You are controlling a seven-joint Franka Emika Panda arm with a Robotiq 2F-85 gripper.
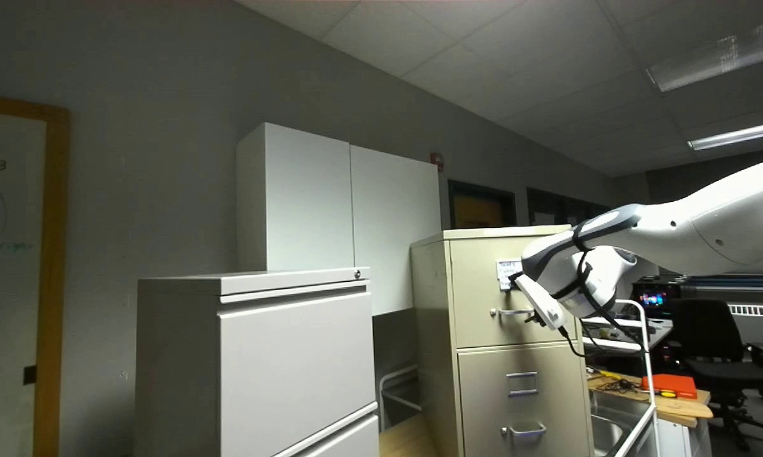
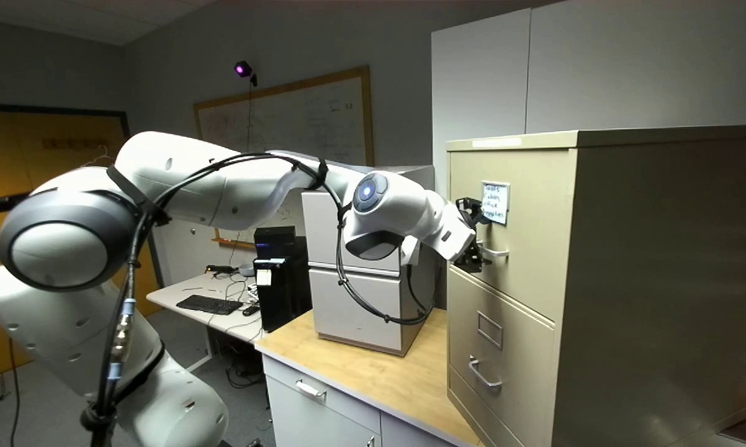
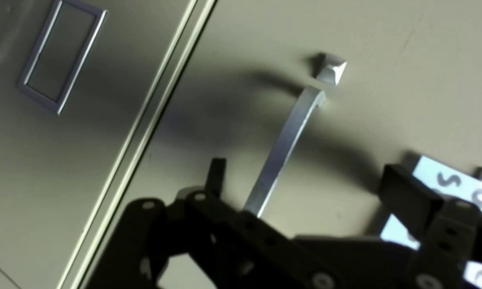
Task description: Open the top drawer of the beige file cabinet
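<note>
Fingers (image 3: pixel 216 176) spread wide, your gripper (image 3: pixel 310 182) sits right at the top drawer (image 2: pixel 534 261), straight ahead of it and closed flush. You've got the handle (image 3: pixel 283 148) lying between those fingertips, ungrasped; whether they touch it, you can't tell. The white label (image 3: pixel 465 186) sits partly behind one finger in the wrist view. Below your gripper, the next drawer (image 1: pixel 489 393) of the beige file cabinet (image 2: pixel 658 279) is closed too, both insides hidden. Well off to the side, the pale lateral cabinet (image 1: pixel 296 368) stands closed.
</note>
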